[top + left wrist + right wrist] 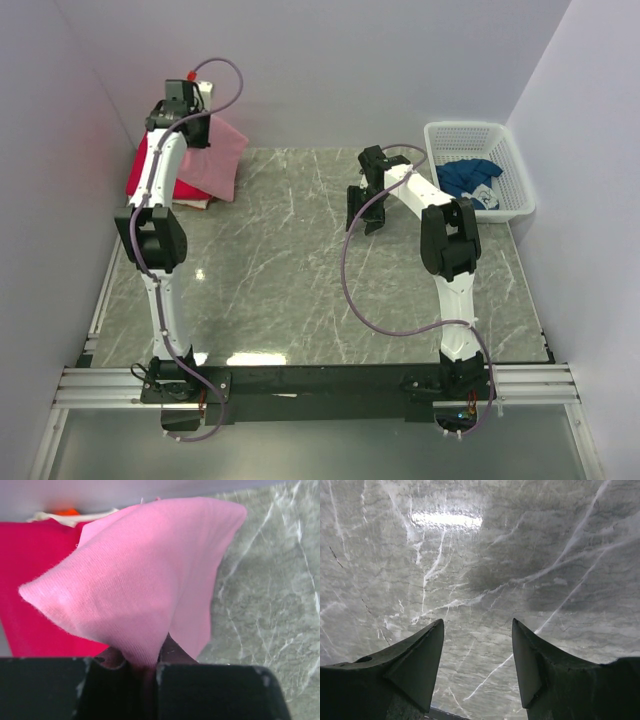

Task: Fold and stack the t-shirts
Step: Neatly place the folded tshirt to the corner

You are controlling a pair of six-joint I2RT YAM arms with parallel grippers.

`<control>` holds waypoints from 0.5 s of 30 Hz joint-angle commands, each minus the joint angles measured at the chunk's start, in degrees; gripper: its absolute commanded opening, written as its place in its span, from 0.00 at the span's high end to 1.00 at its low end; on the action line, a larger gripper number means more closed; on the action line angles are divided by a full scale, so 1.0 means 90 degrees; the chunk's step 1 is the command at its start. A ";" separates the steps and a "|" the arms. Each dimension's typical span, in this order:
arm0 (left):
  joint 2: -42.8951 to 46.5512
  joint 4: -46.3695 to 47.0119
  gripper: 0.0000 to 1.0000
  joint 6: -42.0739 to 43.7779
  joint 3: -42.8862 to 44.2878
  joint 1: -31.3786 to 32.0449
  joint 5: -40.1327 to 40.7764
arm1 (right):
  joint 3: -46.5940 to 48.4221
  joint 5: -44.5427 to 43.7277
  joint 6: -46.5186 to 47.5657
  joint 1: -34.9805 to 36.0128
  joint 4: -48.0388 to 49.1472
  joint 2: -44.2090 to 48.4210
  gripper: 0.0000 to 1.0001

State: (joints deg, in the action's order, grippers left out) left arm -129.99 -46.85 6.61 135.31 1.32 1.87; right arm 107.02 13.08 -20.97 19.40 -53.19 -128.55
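my left claw [144, 664] pinches the soft light pink cloth tee [145, 575], fingertips buried in it; right claw [478, 650] gapes empty; magenta-red cloth tee [25, 570] half hidden far left.

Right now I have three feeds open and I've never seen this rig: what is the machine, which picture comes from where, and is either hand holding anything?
You see a left arm and a right arm, robot arms bolted at the near edge of a marbled table. The wide picture looks down from above and behind them; the other two come from a camera on each wrist. The left hand is shut on a fold of the pink t-shirt, at the far left corner over a magenta-red t-shirt, with a bit of orange cloth behind. The right hand is open and empty above bare table. A dark blue t-shirt lies in the white basket at the far right.
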 commanded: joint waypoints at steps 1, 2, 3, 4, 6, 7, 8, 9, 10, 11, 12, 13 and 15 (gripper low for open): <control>0.0693 0.0352 1.00 0.0017 0.0454 -0.0127 -0.0431 | 0.0120 -0.0047 0.0162 -0.0007 -0.0203 0.0426 0.37; 0.0723 0.0352 1.00 -0.0021 0.0464 -0.0127 -0.0481 | 0.0120 -0.0047 0.0172 0.0003 -0.0194 0.0436 0.37; 0.0781 0.0342 1.00 -0.0022 0.0454 -0.0127 -0.0520 | 0.0111 -0.0047 0.0172 0.0003 -0.0194 0.0436 0.37; 0.0801 0.0352 1.00 -0.0031 0.0454 -0.0282 -0.0597 | 0.0111 -0.0038 0.0191 0.0003 -0.0203 0.0446 0.37; 0.0840 0.0362 1.00 -0.0080 0.0503 -0.0381 -0.0666 | 0.0149 -0.0037 0.0201 -0.0007 -0.0213 0.0407 0.37; 0.0850 0.0362 1.00 -0.0100 0.0513 -0.0430 -0.0715 | 0.0179 -0.0028 0.0211 -0.0007 -0.0233 0.0397 0.37; 0.0889 0.0352 1.00 -0.0139 0.0532 -0.0507 -0.0802 | 0.0218 -0.0028 0.0211 0.0003 -0.0242 0.0387 0.37; 0.0928 0.0342 1.00 -0.0158 0.0532 -0.0537 -0.0842 | 0.0228 -0.0028 0.0221 -0.0007 -0.0252 0.0368 0.37; 0.0967 0.0342 1.00 -0.0168 0.0523 -0.0567 -0.0881 | 0.0237 -0.0028 0.0221 -0.0007 -0.0272 0.0367 0.37; 0.1016 0.0323 1.00 -0.0197 0.0465 -0.0615 -0.0978 | 0.0238 -0.0028 0.0230 0.0003 -0.0262 0.0367 0.37; 0.1074 0.0323 1.00 -0.0217 0.0445 -0.0664 -0.1027 | 0.0238 -0.0028 0.0221 0.0003 -0.0252 0.0358 0.37; 0.1094 0.0313 1.00 -0.0217 0.0416 -0.0694 -0.1067 | 0.0238 -0.0018 0.0230 -0.0007 -0.0262 0.0348 0.37; 0.1094 0.0274 1.00 -0.0275 0.0396 -0.0801 -0.1174 | 0.0306 -0.0008 0.0231 0.0003 -0.0281 0.0319 0.37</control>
State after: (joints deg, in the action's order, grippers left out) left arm -125.03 -46.65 5.32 136.70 -4.67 -5.50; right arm 107.13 13.10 -19.79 19.40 -54.85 -128.49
